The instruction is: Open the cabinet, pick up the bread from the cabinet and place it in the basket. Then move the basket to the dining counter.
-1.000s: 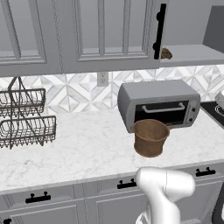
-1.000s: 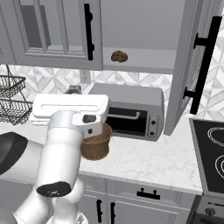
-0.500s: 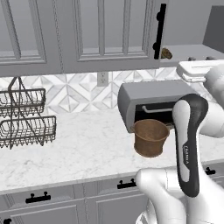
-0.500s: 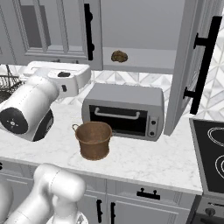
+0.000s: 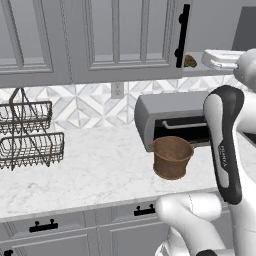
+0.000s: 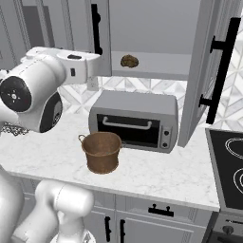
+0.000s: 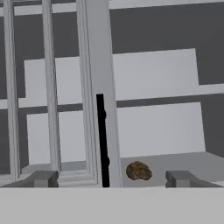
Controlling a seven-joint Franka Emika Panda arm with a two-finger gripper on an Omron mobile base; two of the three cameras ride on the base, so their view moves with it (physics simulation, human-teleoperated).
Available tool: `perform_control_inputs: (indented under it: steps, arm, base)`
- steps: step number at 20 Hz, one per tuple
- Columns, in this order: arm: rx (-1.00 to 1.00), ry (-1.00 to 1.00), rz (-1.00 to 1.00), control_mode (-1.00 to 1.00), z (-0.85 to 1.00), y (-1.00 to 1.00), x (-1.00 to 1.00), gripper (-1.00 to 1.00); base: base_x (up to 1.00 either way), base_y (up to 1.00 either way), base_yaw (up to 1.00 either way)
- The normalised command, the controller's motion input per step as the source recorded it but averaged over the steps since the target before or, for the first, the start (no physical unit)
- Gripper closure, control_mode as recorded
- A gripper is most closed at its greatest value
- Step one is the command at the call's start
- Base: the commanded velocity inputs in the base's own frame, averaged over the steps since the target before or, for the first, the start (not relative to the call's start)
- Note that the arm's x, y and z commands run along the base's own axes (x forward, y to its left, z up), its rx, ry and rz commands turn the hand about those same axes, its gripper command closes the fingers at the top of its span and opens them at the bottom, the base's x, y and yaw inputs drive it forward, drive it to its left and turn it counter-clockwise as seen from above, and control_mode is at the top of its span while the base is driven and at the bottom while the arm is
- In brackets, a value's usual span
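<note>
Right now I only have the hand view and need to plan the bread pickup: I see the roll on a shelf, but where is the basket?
Observer: The basket stands on the marble counter, in front of the toaster oven, below the bread.
Operator: Is the cabinet door out of the way?
Observer: The door right of the bread is swung wide open, toward the stove. The door on the left is closed.
Operator: Anything in the basket already?
Observer: No, from the right base view its inside looks empty.
Operator: Is the hand near the shelf?
Observer: The gripper is at shelf height, jaws open, with the bread between its tips and farther in.
</note>
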Motion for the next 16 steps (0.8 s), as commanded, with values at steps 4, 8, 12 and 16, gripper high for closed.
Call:
perform_control_inputs:
  steps: [4,8,12,16]
  arm:
    - [0.0,-0.09,0.01,-1.0,-0.13,0.06,0.34,-1.0]
    - [0.0,-0.13,0.0,-1.0,-0.37,0.21,0.36,-1.0]
    - [0.0,-0.09,-0.03,-1.0,-0.48,0.2,0.36,-1.0]
    - [0.0,0.0,0.0,-1.0,-0.05,0.0,0.49,-1.0]
  base:
    - [0.0,0.0,0.0]
    - [0.0,0.0,0.0]
    - [0.0,0.0,0.0]
    - [0.0,0.0,0.0]
